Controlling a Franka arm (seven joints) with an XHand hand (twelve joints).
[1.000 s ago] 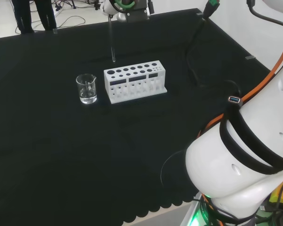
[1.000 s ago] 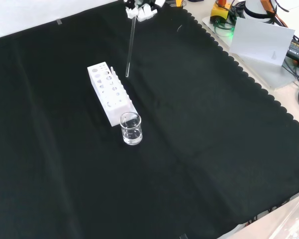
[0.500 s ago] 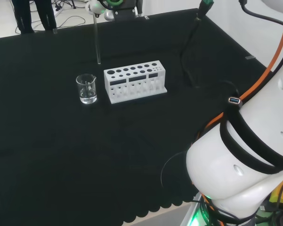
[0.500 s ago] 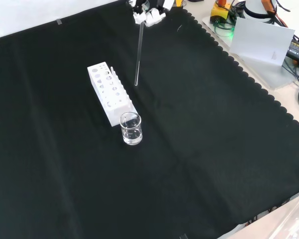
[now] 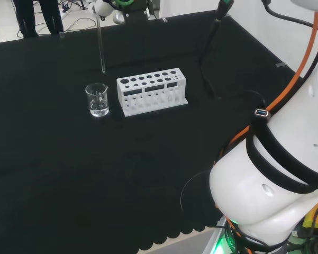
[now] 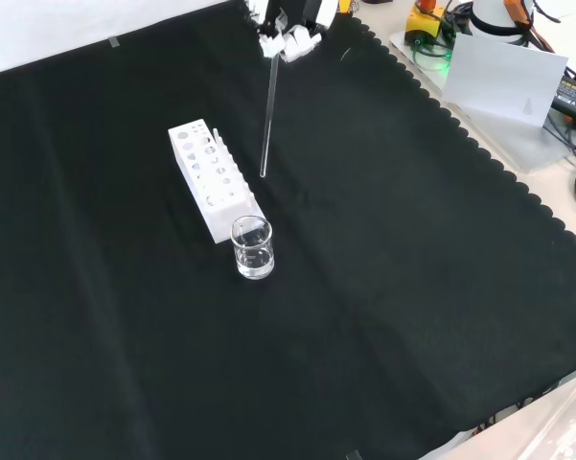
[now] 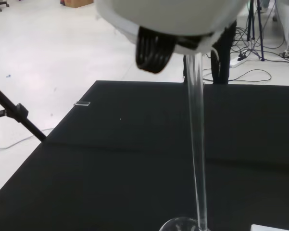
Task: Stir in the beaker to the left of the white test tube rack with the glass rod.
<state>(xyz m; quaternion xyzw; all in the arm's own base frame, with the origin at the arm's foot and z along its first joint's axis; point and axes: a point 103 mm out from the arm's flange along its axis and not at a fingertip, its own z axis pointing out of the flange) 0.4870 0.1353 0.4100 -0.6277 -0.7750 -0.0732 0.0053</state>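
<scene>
Overhead, glass rod (image 5: 101, 45) in hand (image 6: 286, 40); beaker (image 5: 97, 99) unlabelled

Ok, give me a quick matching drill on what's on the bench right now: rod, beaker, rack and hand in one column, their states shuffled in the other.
Things:
1. glass rod
2. beaker
3. test tube rack
4. hand

States:
A. stands on the cloth, a little clear liquid at its bottom
B. white, rows of round holes on top, beside the beaker
C. hangs nearly upright in the air, lower tip above the cloth
D. at the top of the front view, gripping the rod's upper end

Pairs: 1-C, 2-A, 3-B, 4-D
</scene>
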